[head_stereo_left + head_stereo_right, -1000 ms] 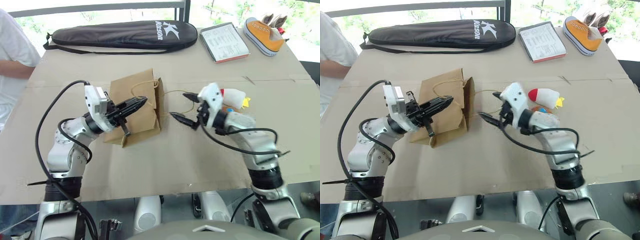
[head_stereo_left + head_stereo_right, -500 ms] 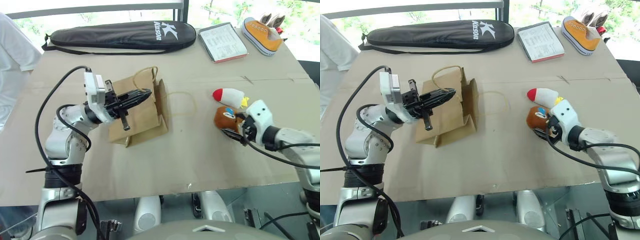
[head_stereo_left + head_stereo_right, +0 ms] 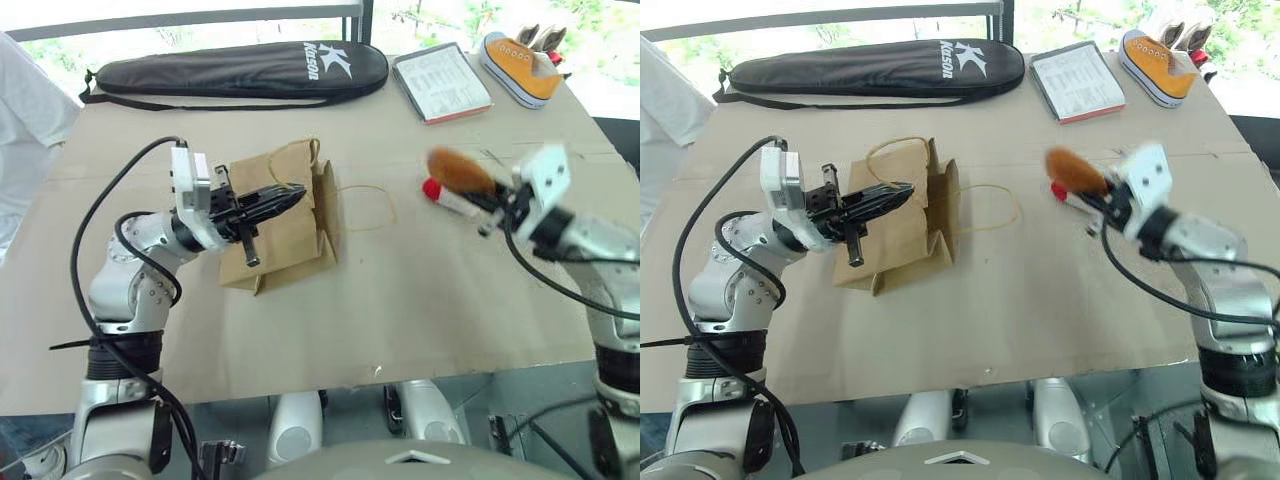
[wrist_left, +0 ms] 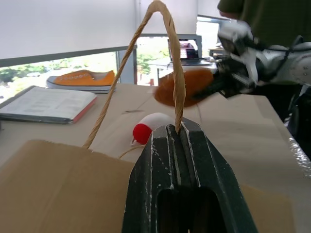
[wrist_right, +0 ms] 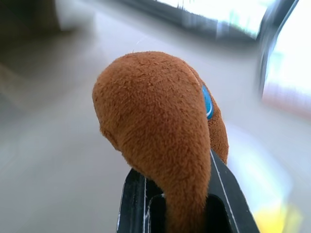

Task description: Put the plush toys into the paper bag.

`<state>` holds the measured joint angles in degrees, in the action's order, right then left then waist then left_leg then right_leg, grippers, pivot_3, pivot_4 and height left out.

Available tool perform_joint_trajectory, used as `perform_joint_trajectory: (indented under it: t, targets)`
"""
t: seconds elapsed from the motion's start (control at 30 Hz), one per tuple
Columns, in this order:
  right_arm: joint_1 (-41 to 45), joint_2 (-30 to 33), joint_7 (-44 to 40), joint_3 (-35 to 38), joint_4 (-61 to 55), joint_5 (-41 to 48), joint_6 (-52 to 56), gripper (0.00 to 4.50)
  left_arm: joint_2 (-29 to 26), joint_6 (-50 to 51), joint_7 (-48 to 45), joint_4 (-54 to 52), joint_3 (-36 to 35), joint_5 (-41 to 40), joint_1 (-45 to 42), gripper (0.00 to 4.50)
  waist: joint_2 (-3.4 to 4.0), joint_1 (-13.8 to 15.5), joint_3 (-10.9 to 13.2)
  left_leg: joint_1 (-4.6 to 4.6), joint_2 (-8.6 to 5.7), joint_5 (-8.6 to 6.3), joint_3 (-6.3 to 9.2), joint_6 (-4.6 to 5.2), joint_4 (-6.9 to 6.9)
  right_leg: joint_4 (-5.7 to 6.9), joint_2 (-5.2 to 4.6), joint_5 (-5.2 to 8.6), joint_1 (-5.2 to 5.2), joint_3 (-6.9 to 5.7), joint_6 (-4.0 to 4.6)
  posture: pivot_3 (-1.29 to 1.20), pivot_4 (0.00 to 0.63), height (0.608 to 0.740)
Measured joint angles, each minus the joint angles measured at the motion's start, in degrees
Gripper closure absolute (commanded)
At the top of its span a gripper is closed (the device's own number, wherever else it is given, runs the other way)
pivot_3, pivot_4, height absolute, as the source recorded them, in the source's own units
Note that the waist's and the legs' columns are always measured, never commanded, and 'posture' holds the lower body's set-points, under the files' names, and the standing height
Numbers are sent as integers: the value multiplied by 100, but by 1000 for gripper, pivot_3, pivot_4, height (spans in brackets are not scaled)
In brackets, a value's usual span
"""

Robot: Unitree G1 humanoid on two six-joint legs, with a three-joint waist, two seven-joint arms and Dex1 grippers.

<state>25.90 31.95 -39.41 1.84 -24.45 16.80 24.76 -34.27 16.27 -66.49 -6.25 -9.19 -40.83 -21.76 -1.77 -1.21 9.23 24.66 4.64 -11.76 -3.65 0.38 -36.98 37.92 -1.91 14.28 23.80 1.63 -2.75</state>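
My right gripper (image 3: 1087, 200) clamps the round brown plush toy (image 3: 1073, 171), soft and squashing, lifted at three o'clock of the brown kraft paper bag (image 3: 902, 220); my left gripper (image 3: 902, 189) pinches its twisted handle (image 4: 170, 73).

Brown plush toy (image 3: 1076, 171) aloft; paper bag (image 3: 902, 229) flat.

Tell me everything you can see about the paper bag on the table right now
The paper bag is brown kraft paper, creased and folded, lying on its side on the cardboard-covered table with its mouth toward the right arm. It has two thin twisted paper loop handles: one handle is pinched in the shut left gripper and arches upward, the other handle lies flat on the table beside the opening. Nothing can be seen inside it.
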Motion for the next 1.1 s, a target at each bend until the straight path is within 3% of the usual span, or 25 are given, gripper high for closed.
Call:
perform_joint_trajectory:
  t: [0.27, 0.63, 0.73, 0.77, 0.8, 0.83, 0.9, 1.1]
  targets:
    - [912, -206, -288, -2037, 1629, -1749, -1750, 4471, 184, 208, 163, 35, 12, -162, -358, 4500, -6, 62, 1, 16, -6, 0, -5, 0, -6, -10, -7, -1, 1, 0, 1, 0, 150, 740]
    - [2284, -1101, -993, -3193, 3749, -2662, -3977, 4471, 467, 118, 306, 70, 132, 58, -330, 4500, -2, 24, 3, 8, -3, 1, -2, 0, -7, 2, -2, -4, 1, -1, -2, 0, 150, 740]
    - [2766, -1636, -1095, -3336, 4798, -2773, -4500, 3422, 530, -16, 288, 73, 219, 164, -263, 4500, -2, 24, 4, 9, -2, 1, -2, 0, -7, 4, -1, -5, 1, -2, -2, 0, 150, 740]
    - [2856, -1733, -1206, -3384, 5025, -2775, -4699, 2883, 538, -62, 288, 64, 259, 216, -245, 4500, -2, 47, 4, 10, -2, 1, 1, 0, -7, 3, -2, -5, -1, -5, -1, 0, 150, 740]
    - [2877, -1765, -1284, -3416, 5167, -2777, -4885, 2596, 537, -89, 288, 63, 255, 245, -211, 4500, -2, 65, 4, 13, -2, 0, 1, 0, -7, 0, -3, -5, -1, -7, -2, 0, 150, 740]
    - [2877, -1765, -1307, -3422, 5253, -2780, -4990, 1911, 535, -104, 293, 60, 254, 249, -184, 4500, -2, 74, 4, 14, -3, 0, -1, -1, -7, -1, -6, -5, -1, -6, -2, 0, 150, 740]
    - [2869, -1719, -1397, -3401, 5376, -2757, -5158, 1280, 531, -163, 304, 38, 247, 256, -89, 4500, -2, 67, 4, 15, -4, 0, -4, 0, -8, -2, -9, -5, -1, -4, -2, 0, 150, 740]
    - [2229, -1005, -1666, -2718, 4503, -2162, -4786, 1280, 507, -664, 295, 0, 74, 434, 237, 4500, -1, 60, 4, 10, -3, 1, -2, -1, -7, 4, -8, -5, -2, -6, -1, 0, 150, 740]
